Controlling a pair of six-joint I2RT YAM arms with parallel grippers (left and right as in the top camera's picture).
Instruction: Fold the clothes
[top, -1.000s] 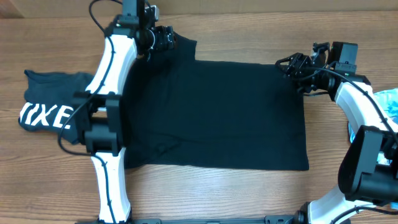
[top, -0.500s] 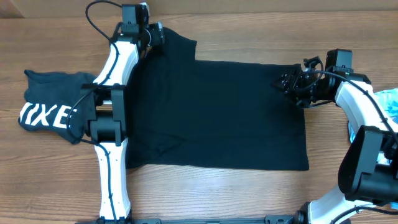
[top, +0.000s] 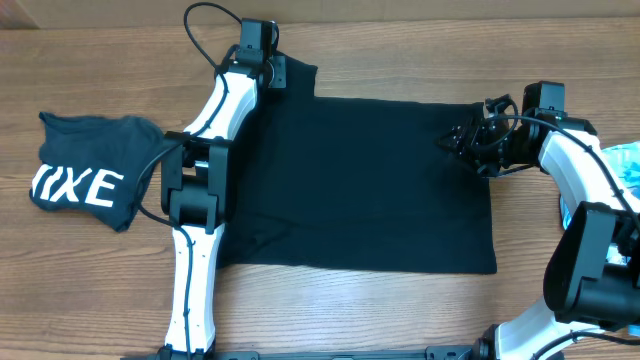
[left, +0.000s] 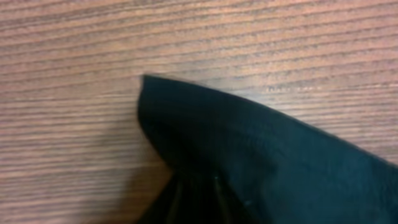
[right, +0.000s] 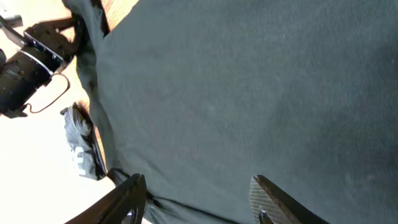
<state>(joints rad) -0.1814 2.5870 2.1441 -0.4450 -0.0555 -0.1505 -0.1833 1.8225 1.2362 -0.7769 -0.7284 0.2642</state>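
Note:
The large black shirt (top: 360, 180) lies spread flat on the wooden table. My left gripper (top: 277, 72) is at its far left corner. In the left wrist view that corner (left: 267, 155) stands lifted off the wood, and its pleats run down into the dark jaws of the left gripper (left: 196, 210), closing on the cloth. My right gripper (top: 463, 140) hovers over the shirt's far right corner. Its fingers (right: 264, 198) stand apart above the smooth fabric (right: 249, 93), holding nothing.
A dark top with white letters (top: 85, 185) lies crumpled at the left. Light blue pieces (top: 628, 162) show at the right edge. Bare wood (top: 400, 310) runs along the front. The left arm (top: 200, 190) stretches along the shirt's left side.
The left arm swung right to the shirt's far left corner and its jaws began closing on the cloth. The right gripper shifted slightly left and down, narrowing a little.

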